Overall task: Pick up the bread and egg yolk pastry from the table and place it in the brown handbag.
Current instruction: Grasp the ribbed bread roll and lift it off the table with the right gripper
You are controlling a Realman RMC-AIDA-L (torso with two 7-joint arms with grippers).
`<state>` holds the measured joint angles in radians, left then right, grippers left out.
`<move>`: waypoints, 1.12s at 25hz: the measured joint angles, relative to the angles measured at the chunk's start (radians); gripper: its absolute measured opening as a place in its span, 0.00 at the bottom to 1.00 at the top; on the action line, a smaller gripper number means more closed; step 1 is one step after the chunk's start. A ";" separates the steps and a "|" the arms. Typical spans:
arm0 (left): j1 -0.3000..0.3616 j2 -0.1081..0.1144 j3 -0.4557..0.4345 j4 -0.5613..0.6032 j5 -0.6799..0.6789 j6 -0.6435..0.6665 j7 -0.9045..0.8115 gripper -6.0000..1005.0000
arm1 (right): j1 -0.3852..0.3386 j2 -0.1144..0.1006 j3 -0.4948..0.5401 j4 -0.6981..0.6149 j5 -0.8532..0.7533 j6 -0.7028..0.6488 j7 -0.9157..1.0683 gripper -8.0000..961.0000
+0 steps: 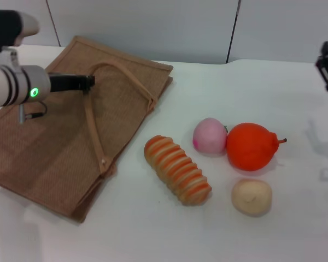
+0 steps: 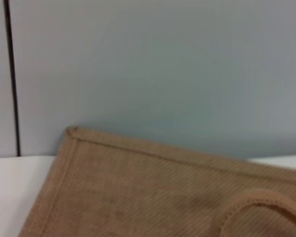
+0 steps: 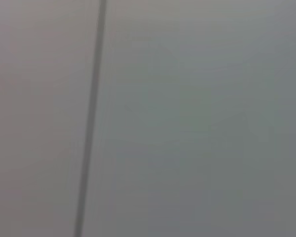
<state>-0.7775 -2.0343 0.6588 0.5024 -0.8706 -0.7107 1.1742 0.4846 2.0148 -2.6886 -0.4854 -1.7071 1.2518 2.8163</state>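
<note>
My left pincer is at the strap of the flat brown handbag at the desk's left edge — its opening I cannot tell — and should lift the strap cleanly, opening the bag for the bread.

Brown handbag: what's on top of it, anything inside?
The left end effector is over the flat brown handbag, at its strap handle; whether it grips the strap I cannot tell. The bag's interior is hidden; no bulge shows.

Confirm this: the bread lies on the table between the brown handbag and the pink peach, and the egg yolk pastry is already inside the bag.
One part is wrong. In the head view the egg yolk pastry sits on the table, near the orange pear-shaped fruit, not inside the bag. The bread does lie between the brown handbag and the pink peach.
</note>
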 joint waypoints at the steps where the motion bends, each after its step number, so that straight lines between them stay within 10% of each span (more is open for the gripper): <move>1: 0.020 0.001 -0.003 0.003 -0.072 -0.024 0.048 0.12 | 0.002 -0.001 -0.017 -0.006 -0.001 0.000 0.000 0.92; 9: 0.159 0.005 -0.005 0.035 -0.496 -0.237 0.368 0.12 | 0.042 -0.049 -0.115 -0.096 -0.042 -0.115 0.000 0.92; 21: 0.295 0.005 -0.011 0.030 -0.844 -0.472 0.564 0.13 | 0.054 -0.296 -0.029 -0.597 -0.306 -0.698 -0.025 0.92; 28: 0.302 0.003 -0.067 0.028 -0.859 -0.547 0.587 0.13 | 0.048 -0.286 0.106 -0.747 -0.351 -1.094 -0.198 0.92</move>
<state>-0.4750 -2.0315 0.5921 0.5300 -1.7295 -1.2577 1.7616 0.5322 1.7286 -2.5825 -1.2327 -2.0584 0.1575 2.6178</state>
